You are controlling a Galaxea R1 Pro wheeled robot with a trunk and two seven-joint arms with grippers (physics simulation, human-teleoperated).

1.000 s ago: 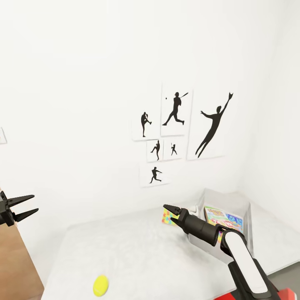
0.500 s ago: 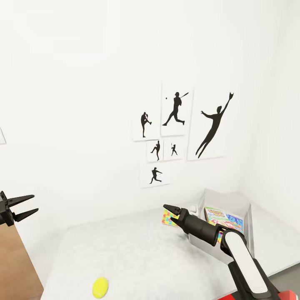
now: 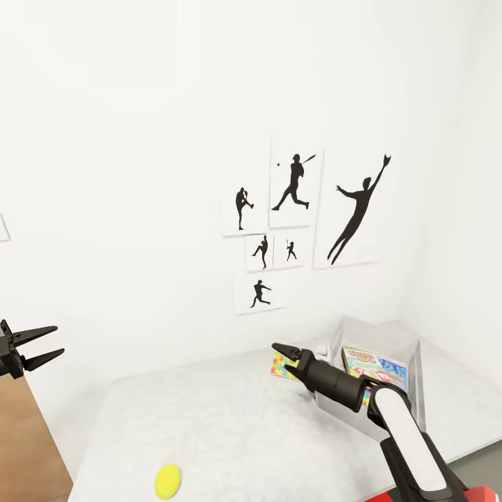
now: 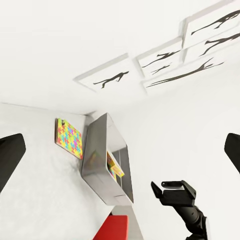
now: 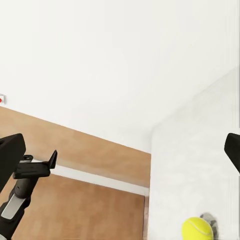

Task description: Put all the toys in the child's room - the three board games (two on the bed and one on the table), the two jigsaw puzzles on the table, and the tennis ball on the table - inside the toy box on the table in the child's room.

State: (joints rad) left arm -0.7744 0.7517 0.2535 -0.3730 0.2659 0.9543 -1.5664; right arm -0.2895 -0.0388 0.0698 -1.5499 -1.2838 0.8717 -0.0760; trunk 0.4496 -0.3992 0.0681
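One tennis ball (image 3: 168, 481) is lying on the pale bench (image 3: 230, 432), near its front edge. One jigsaw puzzle (image 3: 282, 364) is lying flat just beside the one toy box (image 3: 411, 355), which is holding at least one board game (image 3: 373, 365). The right hand (image 3: 289, 361) is hovering released, over the bench beside the puzzle, well apart from the ball. The left hand (image 3: 47, 344) is hanging released off the bench's left end. Six silhouette prints (image 3: 295, 183) are hanging on the wall.
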